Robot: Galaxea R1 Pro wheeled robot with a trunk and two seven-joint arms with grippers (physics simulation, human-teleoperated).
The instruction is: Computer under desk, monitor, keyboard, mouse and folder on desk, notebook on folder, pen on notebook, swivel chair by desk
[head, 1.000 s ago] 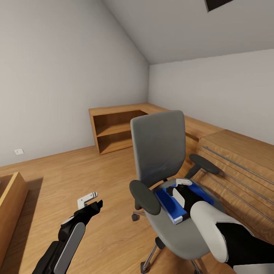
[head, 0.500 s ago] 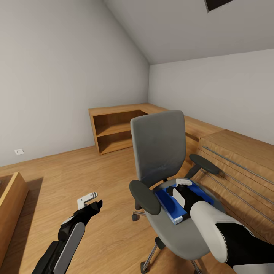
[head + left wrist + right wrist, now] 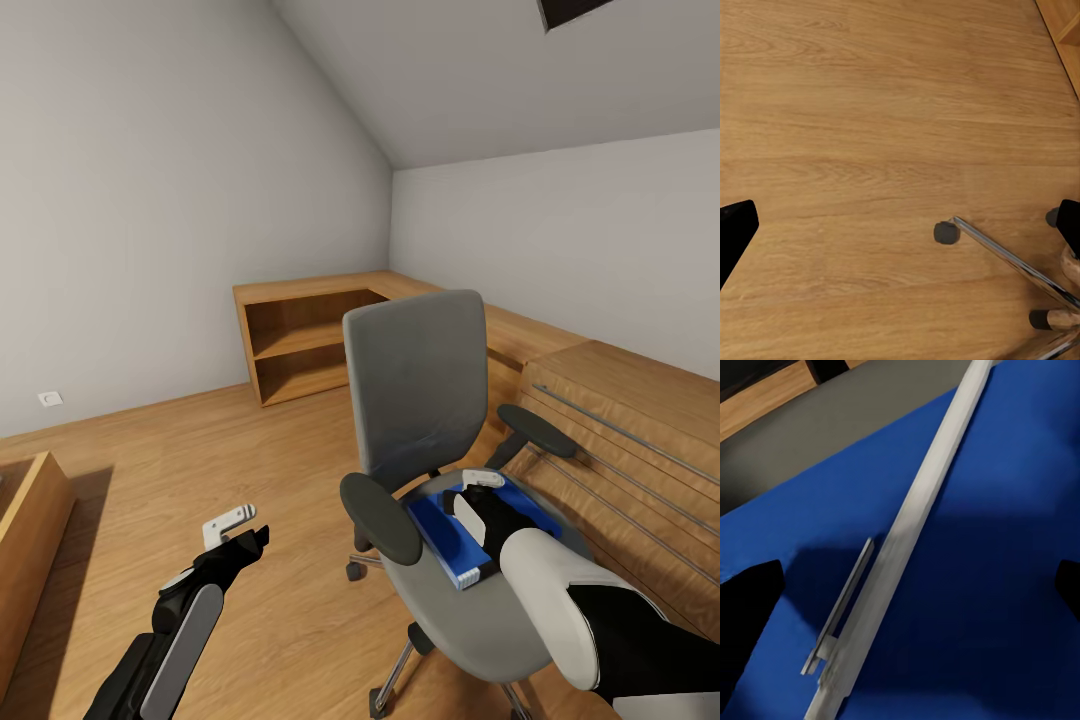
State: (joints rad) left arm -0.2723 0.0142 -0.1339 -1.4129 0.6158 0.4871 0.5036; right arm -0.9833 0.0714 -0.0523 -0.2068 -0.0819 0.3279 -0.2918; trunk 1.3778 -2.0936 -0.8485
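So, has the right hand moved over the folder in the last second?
No. In the head view the right hand sits at the same spot over the folder on the swivel chair seat.

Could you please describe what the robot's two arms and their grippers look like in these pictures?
The left arm is black with a long grey panel, ending in a left gripper with one pale grey finger and one black. The right arm has a bulky white shell over glossy black segments; its right gripper is black with a pale finger.
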